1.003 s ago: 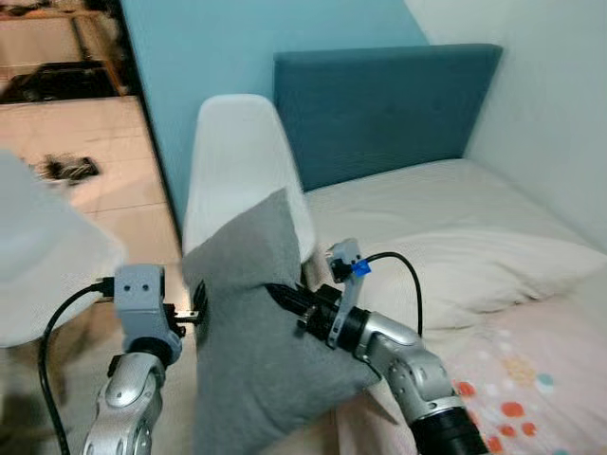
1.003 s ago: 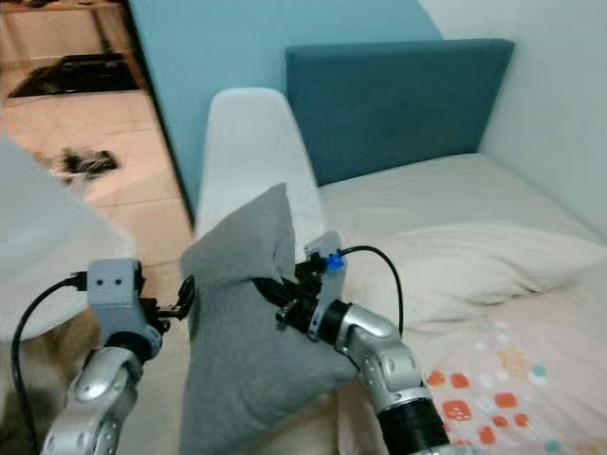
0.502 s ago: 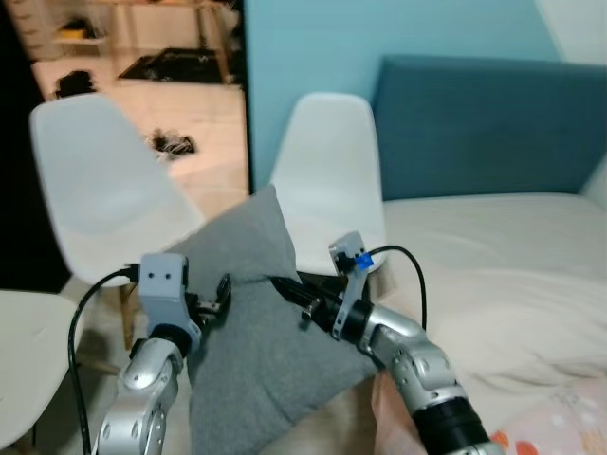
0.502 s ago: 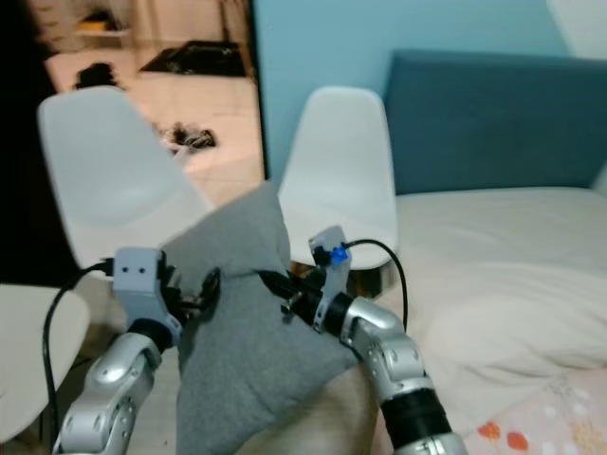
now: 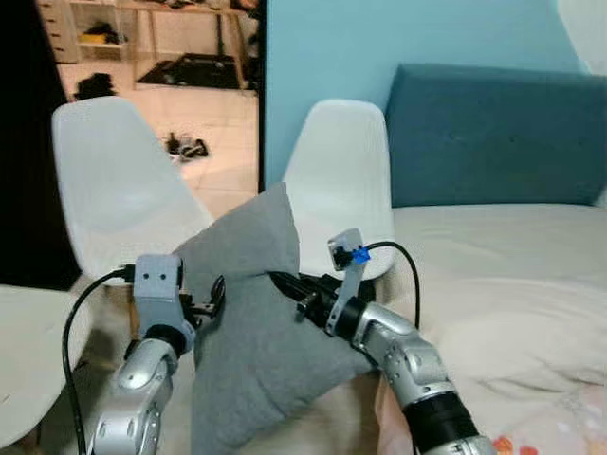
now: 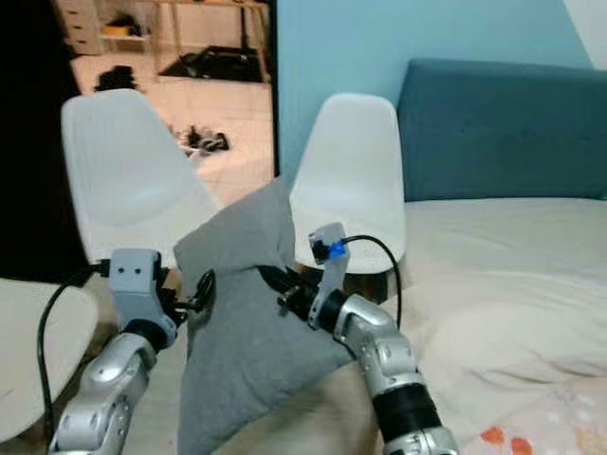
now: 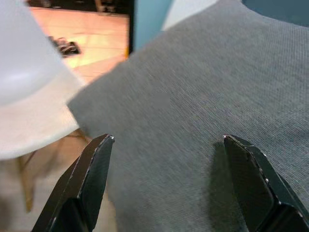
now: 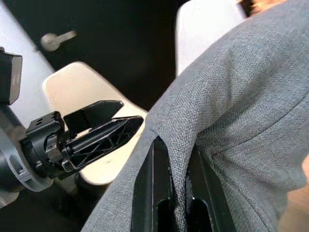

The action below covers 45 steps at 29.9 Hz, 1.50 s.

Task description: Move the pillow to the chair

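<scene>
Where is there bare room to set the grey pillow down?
The seat of the white plastic chair left of the grey fabric pillow is bare. The second white chair stands tight against the bed, and its seat is mostly hidden.

Head pair downward — wrists near pillow [image 7: 193,106]

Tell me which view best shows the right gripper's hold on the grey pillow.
The right wrist view: the right gripper has its two fingers pinching a fold of the grey pillow between them. The eye views show that gripper at the pillow's upper edge, fingertips buried in fabric. The left wrist view shows pillow cloth between the left gripper's spread fingers.
</scene>
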### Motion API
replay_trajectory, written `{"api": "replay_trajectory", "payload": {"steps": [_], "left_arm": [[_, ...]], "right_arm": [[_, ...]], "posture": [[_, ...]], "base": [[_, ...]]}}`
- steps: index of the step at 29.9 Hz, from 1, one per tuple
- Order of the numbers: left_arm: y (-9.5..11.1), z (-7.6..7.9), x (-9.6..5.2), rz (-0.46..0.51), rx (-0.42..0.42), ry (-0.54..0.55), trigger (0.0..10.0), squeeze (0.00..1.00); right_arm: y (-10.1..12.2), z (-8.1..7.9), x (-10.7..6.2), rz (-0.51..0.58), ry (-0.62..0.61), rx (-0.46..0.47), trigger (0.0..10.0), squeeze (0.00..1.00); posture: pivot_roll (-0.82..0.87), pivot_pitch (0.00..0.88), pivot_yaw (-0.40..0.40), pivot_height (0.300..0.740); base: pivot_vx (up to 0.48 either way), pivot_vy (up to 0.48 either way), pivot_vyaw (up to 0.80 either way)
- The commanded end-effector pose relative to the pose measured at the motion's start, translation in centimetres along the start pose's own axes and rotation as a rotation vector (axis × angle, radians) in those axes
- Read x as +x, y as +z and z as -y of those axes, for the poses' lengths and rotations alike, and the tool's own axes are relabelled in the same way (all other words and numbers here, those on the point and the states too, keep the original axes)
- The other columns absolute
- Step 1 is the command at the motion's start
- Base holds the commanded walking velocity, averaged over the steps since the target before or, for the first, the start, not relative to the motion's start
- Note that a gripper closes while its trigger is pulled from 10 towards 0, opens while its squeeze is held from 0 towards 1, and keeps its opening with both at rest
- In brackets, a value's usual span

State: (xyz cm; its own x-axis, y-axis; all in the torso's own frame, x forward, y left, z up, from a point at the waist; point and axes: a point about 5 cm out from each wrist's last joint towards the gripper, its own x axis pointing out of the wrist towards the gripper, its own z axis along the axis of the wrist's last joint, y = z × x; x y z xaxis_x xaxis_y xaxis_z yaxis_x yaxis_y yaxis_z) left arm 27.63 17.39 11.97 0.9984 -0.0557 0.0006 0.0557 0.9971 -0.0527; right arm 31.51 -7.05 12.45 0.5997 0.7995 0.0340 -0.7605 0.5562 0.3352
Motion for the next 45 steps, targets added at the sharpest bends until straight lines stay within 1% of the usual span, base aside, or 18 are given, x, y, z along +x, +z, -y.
{"api": "replay_trajectory", "payload": {"steps": [1,5,7,11,13,19,39,40,45], "left_arm": [[-0.2,0.2,0.0,-0.004,-0.001,-0.008,10.0,0.00],[-0.3,0.2,0.0,-0.004,-0.001,-0.010,10.0,0.00],[-0.3,0.2,0.0,-0.005,-0.001,-0.013,10.0,0.00],[-0.4,0.3,0.0,-0.006,-0.002,-0.015,10.0,0.00],[-0.5,0.3,0.0,-0.008,-0.003,-0.015,10.0,0.00],[-0.5,0.3,-0.1,-0.005,-0.005,-0.017,10.0,0.00],[-0.3,0.3,0.1,0.006,-0.009,-0.015,10.0,0.00],[-0.3,0.3,0.1,0.004,-0.014,-0.016,10.0,0.00],[-0.3,0.2,0.1,0.000,-0.033,-0.016,10.0,0.00]], "right_arm": [[1.5,0.1,0.0,0.066,0.012,-0.011,10.0,0.00],[1.4,0.1,0.0,0.059,0.015,-0.019,10.0,0.00],[1.4,-0.1,0.0,0.056,0.026,-0.034,10.0,0.00],[1.3,-0.1,0.0,0.060,0.029,-0.031,10.0,0.00],[1.3,0.0,0.0,0.065,0.020,-0.011,10.0,0.00],[1.2,0.3,0.1,0.046,-0.009,-0.002,10.0,0.00],[1.1,0.6,0.4,0.017,-0.033,0.009,10.0,0.00],[1.1,0.8,0.4,0.011,-0.057,0.006,10.0,0.00],[1.3,1.2,0.4,0.014,-0.092,0.016,10.0,0.00]], "posture": [[0.00,0.000,-0.062,0.740],[0.00,0.000,-0.062,0.740],[0.00,0.000,-0.060,0.740],[0.00,0.000,-0.060,0.740],[0.00,0.000,-0.062,0.740],[0.00,0.000,-0.061,0.740],[0.00,0.000,-0.067,0.740],[0.00,0.000,-0.068,0.740],[0.00,0.000,-0.068,0.740]], "base": [[0.480,0.000,0.00],[0.480,0.000,0.00],[0.480,0.000,0.80],[0.480,0.000,0.80],[0.480,0.000,0.00],[0.480,0.000,0.00],[0.480,0.000,0.00],[0.480,0.000,-0.73],[0.188,0.000,-0.74]]}}
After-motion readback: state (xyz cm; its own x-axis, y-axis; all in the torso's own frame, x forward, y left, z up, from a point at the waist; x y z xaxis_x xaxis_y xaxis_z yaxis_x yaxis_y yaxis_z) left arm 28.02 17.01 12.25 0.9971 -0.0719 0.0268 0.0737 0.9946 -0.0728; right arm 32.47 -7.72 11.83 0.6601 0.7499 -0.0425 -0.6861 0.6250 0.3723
